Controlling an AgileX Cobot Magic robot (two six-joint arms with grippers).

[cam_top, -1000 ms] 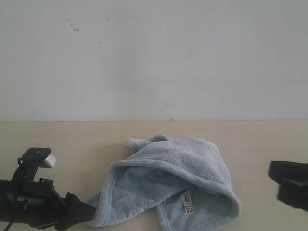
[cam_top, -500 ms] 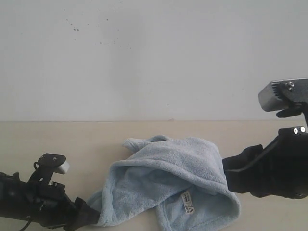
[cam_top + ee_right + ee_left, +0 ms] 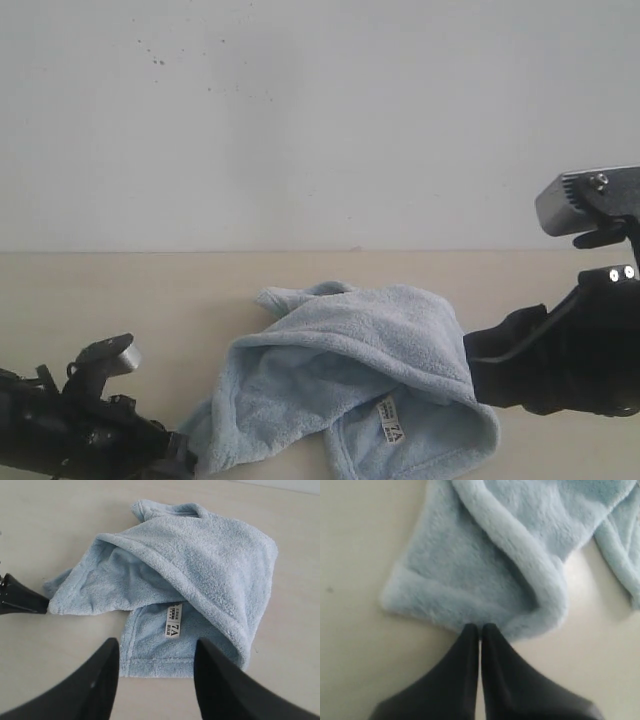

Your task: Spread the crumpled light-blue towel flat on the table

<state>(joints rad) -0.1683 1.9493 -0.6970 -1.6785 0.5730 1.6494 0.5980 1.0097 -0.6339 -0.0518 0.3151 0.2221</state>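
The crumpled light-blue towel (image 3: 350, 370) lies bunched on the beige table (image 3: 120, 290), folded over itself, with its white label (image 3: 390, 420) facing up near the front. My left gripper (image 3: 185, 462) sits low at the towel's left corner. In the left wrist view its fingers (image 3: 465, 650) are pressed together, tips (image 3: 480, 626) on the fluffy hem of the towel (image 3: 485, 555). My right gripper (image 3: 472, 368) hovers at the towel's right side. In the right wrist view it (image 3: 156, 645) stands partly open above the hemmed edge below the label (image 3: 173, 620).
A plain white wall (image 3: 320, 120) rises behind the table's far edge. Bare table (image 3: 50, 525) surrounds the towel (image 3: 200, 565) on every side. The tip of the left gripper (image 3: 25, 602) shows at the towel's corner in the right wrist view.
The right arm came in from the right edge to the towel's right side, then held. The left arm sank lower and stayed at the towel's left corner.
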